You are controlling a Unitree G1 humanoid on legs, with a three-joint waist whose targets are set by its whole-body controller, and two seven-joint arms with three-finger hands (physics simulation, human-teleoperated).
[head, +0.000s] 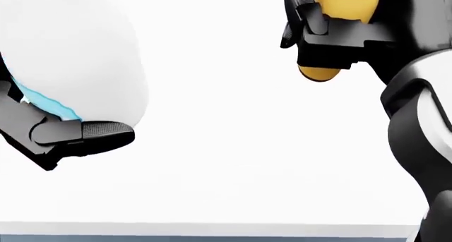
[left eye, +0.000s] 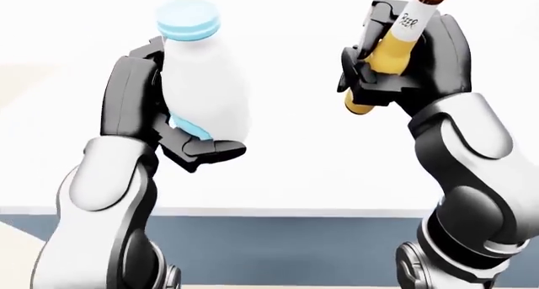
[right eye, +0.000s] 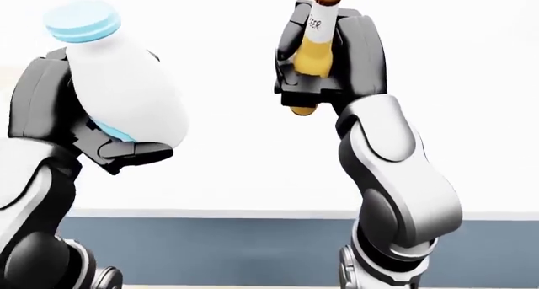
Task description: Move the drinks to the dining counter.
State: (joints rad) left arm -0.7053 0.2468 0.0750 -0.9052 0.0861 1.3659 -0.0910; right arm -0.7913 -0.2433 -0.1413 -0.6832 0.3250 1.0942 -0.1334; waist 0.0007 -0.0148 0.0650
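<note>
**Carry phase: both drinks in hand, set-down pending**

The left hand [left eye: 181, 134] is closed round the lower body of the milk bottle [left eye: 205, 93], a white bottle with a pale blue cap. Its fingers wrap under and across the bottle's base. The bottle is held raised and roughly upright, with a slight tilt.

The right hand [left eye: 383, 68] grips the beer bottle [left eye: 396, 46] round its amber body. The neck and brown cap stand clear above the fingers, and the base shows just below them. This bottle leans slightly toward the right of the left-eye view.

Both drinks are held up at chest height, well apart from each other. Neither touches any surface.

A white surface [head: 233, 173] fills most of the head view. Its edge and a blue-grey band [left eye: 286, 245] lie along the bottom of the views. Whether this surface is the dining desk cannot be told from these views.

Judged step: transport, with both picks complete. The next move calls for confirming the desk is within reach, then lowering each bottle upright until its base rests flat before the fingers release. The tilted beer bottle should be squared first, as it may tip.
</note>
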